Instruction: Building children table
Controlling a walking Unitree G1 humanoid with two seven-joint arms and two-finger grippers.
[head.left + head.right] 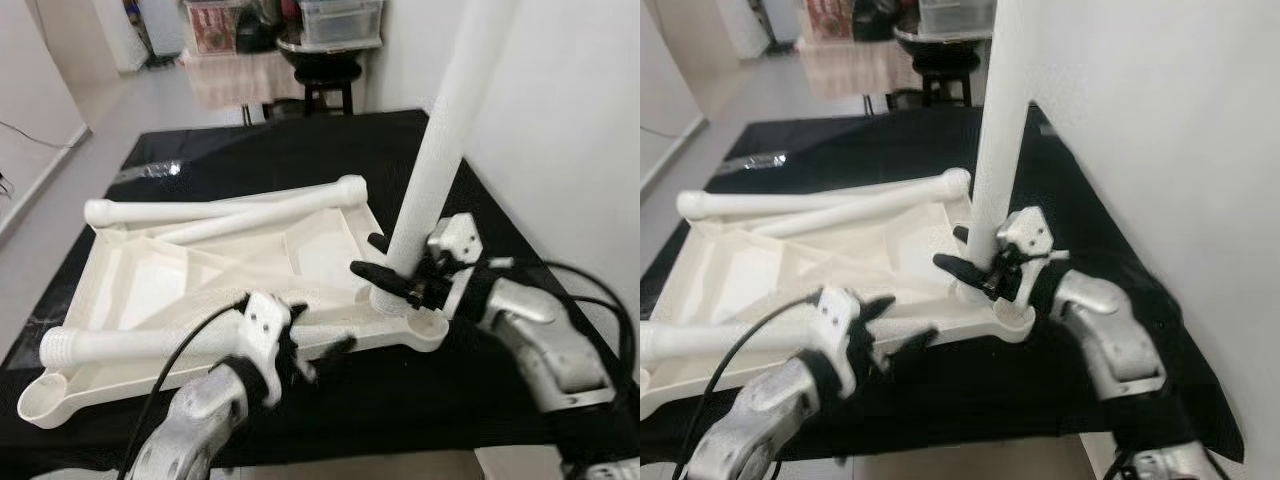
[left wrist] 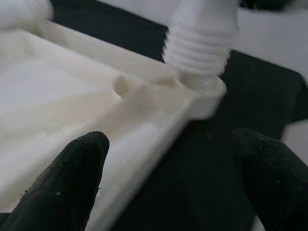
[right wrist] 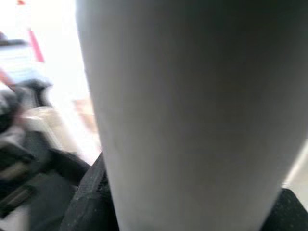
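1. Black bench [image 1: 250, 150] carries upturned white tabletop [image 1: 170, 275], three loose legs [image 1: 230, 205] lying across it.
2. Right tool [image 1: 395, 262] pinches upright leg [image 1: 440, 150] at tabletop's 4 o'clock corner socket.
3. Left tool [image 1: 315, 355] spread, at tabletop's 6 o'clock edge.

Bright, even indoor light; wrist views blurred close-up; background overexposed.

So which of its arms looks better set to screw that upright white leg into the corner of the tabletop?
The right, probably. The right gripper already clasps the upright leg just above the corner socket of the upturned tabletop. The left gripper sits open at the tabletop's near edge, holding nothing.
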